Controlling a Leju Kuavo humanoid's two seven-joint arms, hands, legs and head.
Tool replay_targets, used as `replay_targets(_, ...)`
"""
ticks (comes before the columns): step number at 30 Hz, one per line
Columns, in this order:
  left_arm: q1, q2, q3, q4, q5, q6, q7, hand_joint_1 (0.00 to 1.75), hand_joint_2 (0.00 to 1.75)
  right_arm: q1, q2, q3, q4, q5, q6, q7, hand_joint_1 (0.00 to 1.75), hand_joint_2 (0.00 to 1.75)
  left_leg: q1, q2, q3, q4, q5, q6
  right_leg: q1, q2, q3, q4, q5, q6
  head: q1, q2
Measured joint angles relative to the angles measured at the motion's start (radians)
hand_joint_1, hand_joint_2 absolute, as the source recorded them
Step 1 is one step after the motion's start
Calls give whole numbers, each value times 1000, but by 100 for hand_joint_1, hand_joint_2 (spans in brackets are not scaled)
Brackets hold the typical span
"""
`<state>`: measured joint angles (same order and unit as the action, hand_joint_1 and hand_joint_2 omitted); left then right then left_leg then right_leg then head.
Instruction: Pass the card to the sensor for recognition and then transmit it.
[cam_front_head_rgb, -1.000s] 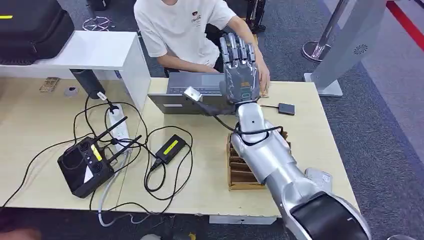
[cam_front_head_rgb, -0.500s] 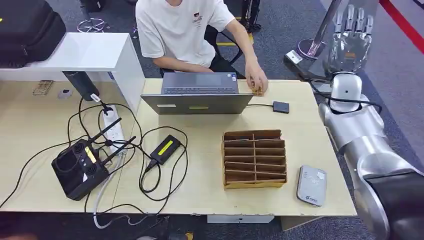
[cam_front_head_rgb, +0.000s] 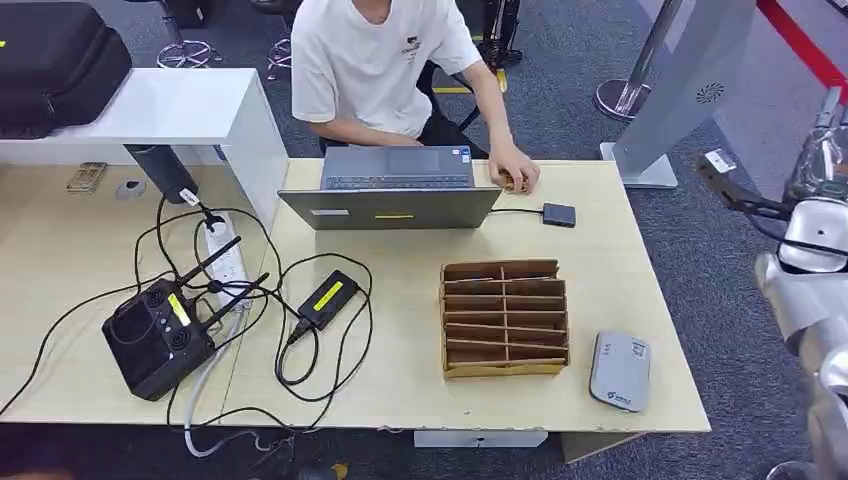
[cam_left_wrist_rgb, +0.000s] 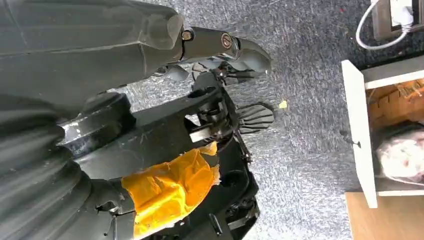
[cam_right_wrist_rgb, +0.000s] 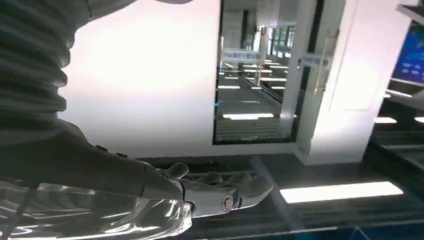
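Table (cam_front_head_rgb: 400, 385): pale wood – everything below stands on it.
Person (cam_front_head_rgb: 370, 60): seated at the far side in a white T-shirt; their hand (cam_front_head_rgb: 515, 178) rests on the table edge just beside the laptop.
Right arm (cam_front_head_rgb: 812, 275): silver, raised at the right edge of my head view, well apart from the table.
Laptop (cam_front_head_rgb: 395, 205): open, its lid's back turned toward me.
Cardboard organiser (cam_front_head_rgb: 505, 320): a slotted tray near the table's front right, between the laptop and the front edge.
Remote controller (cam_front_head_rgb: 158, 340): black, with antennas, at front left among black cables.
Sensor (cam_front_head_rgb: 620, 370): a flat grey reader lying just beside the organiser, on its right, near the front right corner.
Right hand (cam_right_wrist_rgb: 215, 192): fingers stretched out nearly straight, side by side – I see nothing held in them.
Left hand (cam_left_wrist_rgb: 165, 40): hanging over grey carpet; I can see the thick grey thumb, but I cannot tell how the fingers lie or whether they hold anything.
Power brick (cam_front_head_rgb: 328, 297): black with a yellow label, between controller and organiser.
Adapter (cam_front_head_rgb: 559, 214): small, dark, cabled to the laptop.
Card: I cannot make it out in these views.
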<state>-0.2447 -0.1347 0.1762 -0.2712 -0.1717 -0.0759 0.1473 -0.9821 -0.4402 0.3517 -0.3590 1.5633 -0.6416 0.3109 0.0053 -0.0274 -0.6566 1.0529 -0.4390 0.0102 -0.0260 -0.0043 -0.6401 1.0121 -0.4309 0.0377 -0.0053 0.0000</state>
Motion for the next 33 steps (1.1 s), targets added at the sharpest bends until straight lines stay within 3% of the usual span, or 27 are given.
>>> replay_targets(15,11,27,1,0,-81,-65,-3,0,175,62,2,-14,33,1,17,-12,0,175,0,1,1,0,0,-1,0,1,0,2,0,-1,0,0)
replay_targets(20,11,31,1,0,-77,-47,-2,0,175,71,19,-13,39,1,21,-3,0,175,0,1,1,0,0,-1,0,1,0,2,-1,-1,0,0)
replay_targets(27,11,40,1,0,-113,-45,-2,0,175,82,23,7,48,1,117,52,0,175,0,2,2,0,0,-1,0,2,0,2,-1,-1,0,0)
replay_targets(33,17,60,1,0,-137,-53,-14,0,175,109,-24,22,61,1,171,74,0,175,0,1,2,0,-1,-2,0,1,1,2,-1,-1,0,0)
